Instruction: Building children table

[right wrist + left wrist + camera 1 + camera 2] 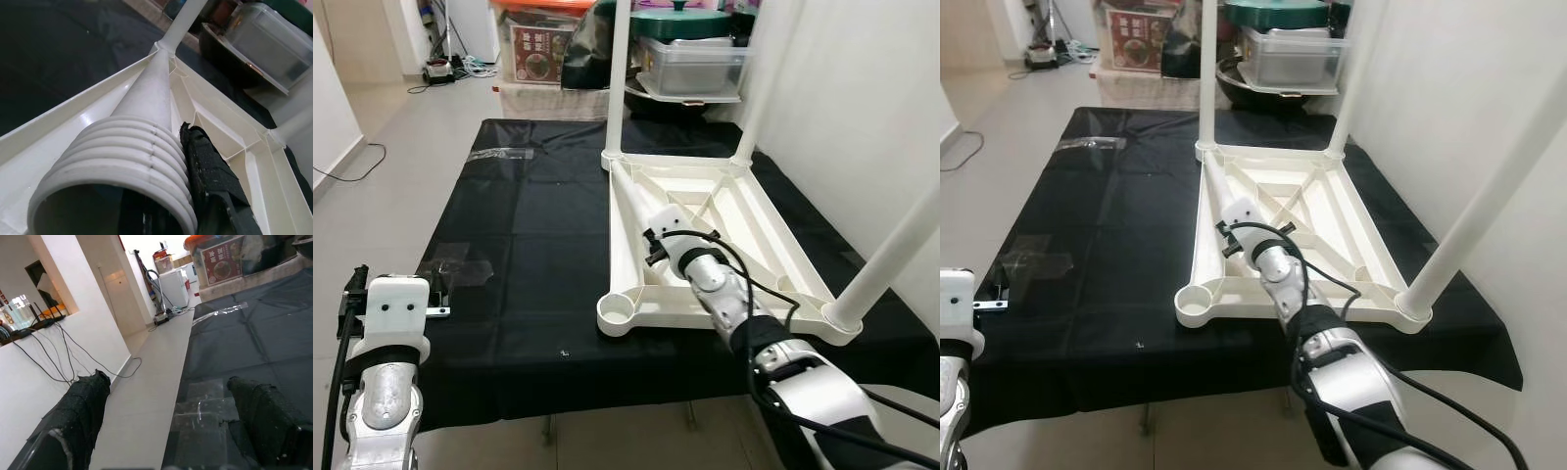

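The white plastic table top (pixel 764 225) lies upside down on a black cloth. Two legs (pixel 619 78) stand upright in its far corners, and a third leg (pixel 891 255) stands in the near right corner. The near left corner socket (pixel 619 311) is empty. A loose white leg (pixel 631 201) is held up at a slant over the top, with its threaded end (pixel 117 161) towards me. My right gripper (pixel 654 247) is shut on that end, one black finger (pixel 210 166) pressed against the threads. My left gripper (pixel 168 387) hangs open and holds nothing, off the cloth's near left corner.
The black cloth (pixel 529 215) covers a low surface. Clear plastic wrappers (pixel 460 269) lie on its left side. Boxes and a lidded container (pixel 690 64) crowd the far end. A white wall (pixel 862 98) runs close on the right, and bare floor (pixel 391 147) lies to the left.
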Tool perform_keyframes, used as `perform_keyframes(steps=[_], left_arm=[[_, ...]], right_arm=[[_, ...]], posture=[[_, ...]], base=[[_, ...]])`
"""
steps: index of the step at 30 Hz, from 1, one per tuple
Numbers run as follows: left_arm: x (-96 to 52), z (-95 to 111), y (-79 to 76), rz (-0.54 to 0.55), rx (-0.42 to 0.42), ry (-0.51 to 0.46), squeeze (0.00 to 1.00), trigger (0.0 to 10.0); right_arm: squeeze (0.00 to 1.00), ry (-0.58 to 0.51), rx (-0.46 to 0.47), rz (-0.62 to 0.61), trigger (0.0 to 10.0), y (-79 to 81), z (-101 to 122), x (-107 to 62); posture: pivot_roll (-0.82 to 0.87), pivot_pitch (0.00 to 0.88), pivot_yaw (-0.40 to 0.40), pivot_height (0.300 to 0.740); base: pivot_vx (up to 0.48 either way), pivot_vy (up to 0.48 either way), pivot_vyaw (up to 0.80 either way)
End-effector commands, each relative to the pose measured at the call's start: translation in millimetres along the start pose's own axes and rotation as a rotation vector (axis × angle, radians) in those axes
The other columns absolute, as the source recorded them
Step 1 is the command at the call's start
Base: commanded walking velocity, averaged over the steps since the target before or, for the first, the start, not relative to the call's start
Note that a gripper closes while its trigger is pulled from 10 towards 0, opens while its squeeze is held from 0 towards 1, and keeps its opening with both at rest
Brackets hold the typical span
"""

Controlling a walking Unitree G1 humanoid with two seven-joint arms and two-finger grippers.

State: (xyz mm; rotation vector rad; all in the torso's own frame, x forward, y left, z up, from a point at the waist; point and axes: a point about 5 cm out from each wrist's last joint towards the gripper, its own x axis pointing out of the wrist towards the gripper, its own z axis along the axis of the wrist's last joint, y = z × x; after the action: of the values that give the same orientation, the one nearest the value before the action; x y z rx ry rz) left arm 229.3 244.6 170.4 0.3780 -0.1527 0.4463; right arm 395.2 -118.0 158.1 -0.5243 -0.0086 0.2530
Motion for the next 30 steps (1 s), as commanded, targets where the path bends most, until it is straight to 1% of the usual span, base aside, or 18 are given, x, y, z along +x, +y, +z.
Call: perform_keyframes(steps=[1, 2, 6, 9, 11, 12, 13, 14, 15, 18, 19, 21, 23, 24, 26, 28, 29, 30], left_arm=[[-0.1, -2, -1.3, 0.01, 0.005, 0.011, 0.0, 10.0], [-0.1, -2, -1.3, 0.01, 0.005, 0.011, 0.0, 10.0], [4.7, 1, -5.4, -0.006, -0.047, 0.002, 0.0, 10.0], [6.8, 5, -6.9, -0.02, -0.093, -0.009, 0.0, 10.0], [10.0, 13, -10.2, -0.053, -0.184, -0.029, 0.0, 10.0], [11.1, 19, -14.9, -0.099, -0.299, -0.04, 0.0, 10.0], [11.0, 29, -22.4, -0.171, -0.473, -0.045, 0.0, 10.0], [11.0, 29, -22.4, -0.171, -0.473, -0.045, 0.0, 10.0], [10.5, 36, -27.5, -0.226, -0.592, -0.055, 0.0, 10.0], [10.5, 36, -27.5, -0.226, -0.592, -0.055, 0.0, 10.0], [6.5, 46, -38.6, -0.342, -0.714, -0.072, 0.0, 10.0], [6.5, 46, -38.6, -0.342, -0.714, -0.072, 0.0, 10.0], [-13.2, 63, -64.4, -0.614, -0.942, -0.073, 0.0, 10.0], [-13.2, 63, -64.4, -0.614, -0.942, -0.073, 0.0, 10.0], [-20.6, 68, -73.0, -0.674, -1.138, -0.037, 0.0, 10.0], [-20.6, 68, -73.0, -0.674, -1.138, -0.037, 0.0, 10.0], [-19.1, 67, -72.3, -0.645, -1.186, -0.025, 0.0, 10.0], [-19.1, 67, -72.3, -0.645, -1.186, -0.025, 0.0, 10.0]], right_arm=[[0.19, -0.195, 0.037, -0.078, 0.0, -43.8, 23, -7.5], [0.19, -0.195, 0.037, -0.078, 0.0, -43.8, 23, -7.5], [0.19, -0.331, 0.19, -0.029, 0.0, -77.3, 31, -24.7], [0.19, -0.365, 0.206, 0.014, 0.0, -80.0, 30, -30.9], [0.19, -0.4, 0.219, 0.089, 0.0, -80.1, 26, -40.1], [0.19, -0.409, 0.254, 0.158, 0.0, -73.3, 22, -45.4], [0.19, -0.421, 0.32, 0.248, 0.0, -62.2, 18, -50.2], [0.19, -0.421, 0.32, 0.248, 0.0, -62.2, 18, -50.2], [0.19, -0.433, 0.366, 0.311, 0.0, -54.4, 17, -54.3], [0.19, -0.433, 0.366, 0.311, 0.0, -54.4, 17, -54.3], [0.19, -0.438, 0.424, 0.396, 0.0, -42.2, 15, -57.4], [0.19, -0.438, 0.424, 0.396, 0.0, -42.2, 15, -57.4], [0.19, -0.463, 0.631, 0.534, 0.0, -22.5, 20, -56.4], [0.19, -0.463, 0.631, 0.534, 0.0, -22.5, 20, -56.4], [0.18, -0.5, 0.777, 0.675, 0.0, -8.9, 29, -60.2], [0.18, -0.5, 0.777, 0.675, 0.0, -8.9, 29, -60.2], [0.19, -0.509, 0.813, 0.761, 0.0, -2.8, 31, -65.8], [0.19, -0.509, 0.813, 0.761, 0.0, -2.8, 31, -65.8]], posture=[[0.04, 0.0, -0.072, 0.74], [0.04, 0.0, -0.072, 0.74], [0.02, 0.0, -0.056, 0.74], [0.01, 0.0, -0.047, 0.74], [0.01, 0.0, -0.041, 0.74], [0.0, 0.0, -0.04, 0.74], [0.0, 0.0, -0.039, 0.74], [0.0, 0.0, -0.039, 0.74], [0.0, 0.0, -0.039, 0.74], [0.0, 0.0, -0.039, 0.74], [0.02, 0.0, -0.043, 0.74], [0.02, 0.0, -0.043, 0.74], [0.02, 0.0, -0.047, 0.74], [0.02, 0.0, -0.047, 0.74], [0.03, 0.0, -0.051, 0.74], [0.03, 0.0, -0.051, 0.74], [0.03, 0.0, -0.052, 0.74], [0.03, 0.0, -0.052, 0.74]], base=[[0.0, 0.0, 0.0], [0.0, 0.0, 0.0], [0.0, 0.0, 0.0], [0.0, 0.0, 0.0], [0.0, 0.0, 0.0], [0.0, 0.0, 0.0], [0.0, 0.0, 0.0], [0.0, 0.0, 0.0], [0.0, 0.0, 0.0], [0.0, 0.0, 0.0], [0.0, 0.0, 0.0], [0.0, 0.0, 0.0], [0.0, 0.0, 0.0], [0.0, 0.0, 0.0], [0.0, 0.0, 0.0], [0.0, 0.0, 0.0], [0.0, 0.0, 0.0], [0.0, 0.0, 0.0]])
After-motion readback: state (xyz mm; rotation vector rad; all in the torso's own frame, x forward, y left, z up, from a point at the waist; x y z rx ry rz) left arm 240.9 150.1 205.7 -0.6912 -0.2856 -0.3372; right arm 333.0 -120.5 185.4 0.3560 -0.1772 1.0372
